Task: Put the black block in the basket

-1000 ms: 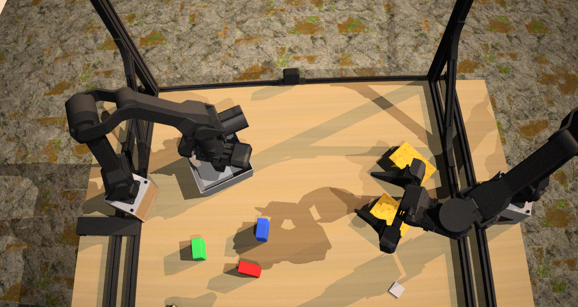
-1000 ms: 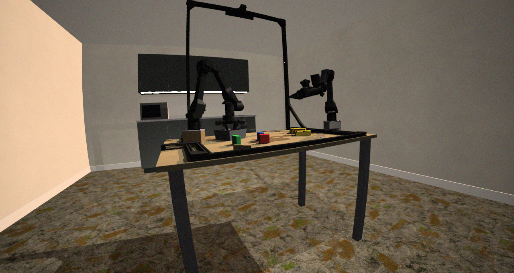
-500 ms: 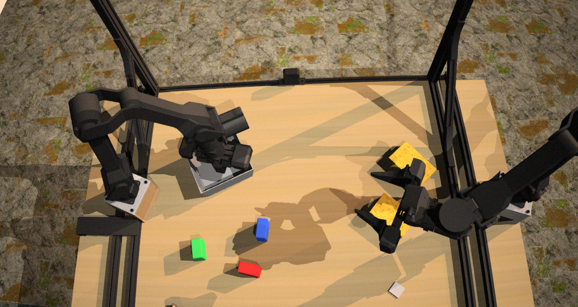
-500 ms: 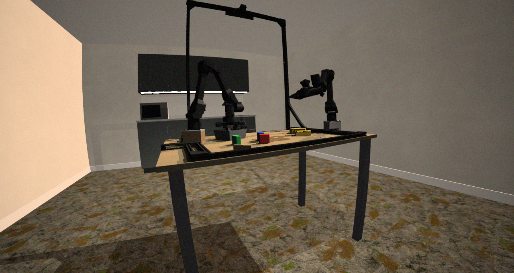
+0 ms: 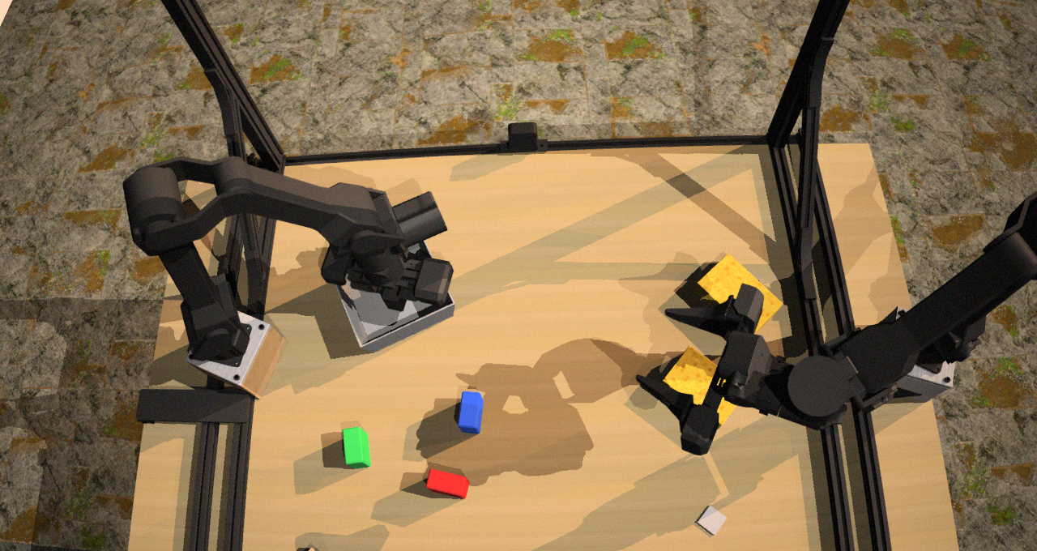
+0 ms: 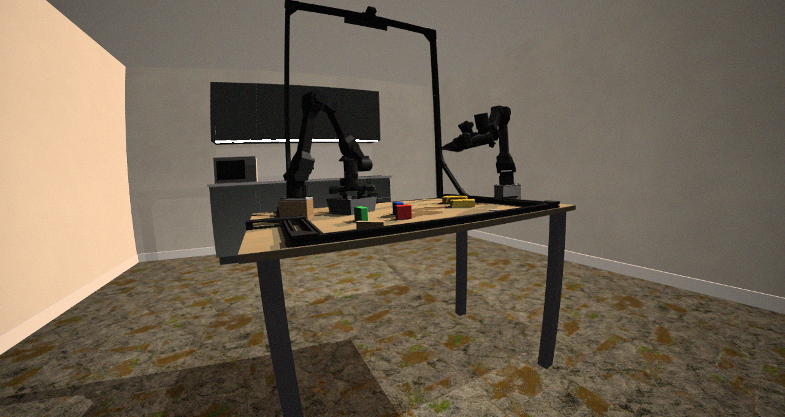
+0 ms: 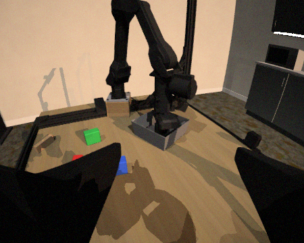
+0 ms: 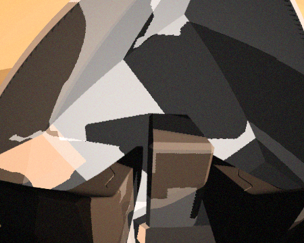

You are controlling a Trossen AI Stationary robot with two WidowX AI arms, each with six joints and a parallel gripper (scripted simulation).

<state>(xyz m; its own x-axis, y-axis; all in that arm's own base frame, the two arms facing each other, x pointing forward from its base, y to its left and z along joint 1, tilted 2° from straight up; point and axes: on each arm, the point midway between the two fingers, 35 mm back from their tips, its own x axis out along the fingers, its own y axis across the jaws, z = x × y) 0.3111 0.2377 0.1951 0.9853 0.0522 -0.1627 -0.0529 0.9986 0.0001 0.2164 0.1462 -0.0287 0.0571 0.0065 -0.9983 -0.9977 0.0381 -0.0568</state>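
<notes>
The grey basket (image 5: 413, 328) (image 6: 337, 206) (image 7: 148, 136) (image 8: 118, 98) stands flat and upright beside the right arm's mount. My right gripper (image 5: 394, 305) (image 8: 168, 153) is down inside it, with its fingers partly open. The black block (image 8: 179, 169) stands between these fingers inside the basket; a gap shows on its left side in the right wrist view, and its right side is at or very near the other finger. The top and exterior views do not show the block clearly. My left gripper (image 5: 652, 346) (image 6: 443, 148) (image 7: 180, 152) is wide open and empty, raised well away from the basket.
A blue block (image 5: 471, 412) (image 7: 123, 166), a green block (image 5: 355, 446) (image 7: 92, 136) and a red block (image 5: 447, 483) (image 6: 403, 211) stand in front of the basket. Yellow pieces (image 5: 725, 275) lie below the left gripper. A small white square (image 5: 711, 520) lies near the front.
</notes>
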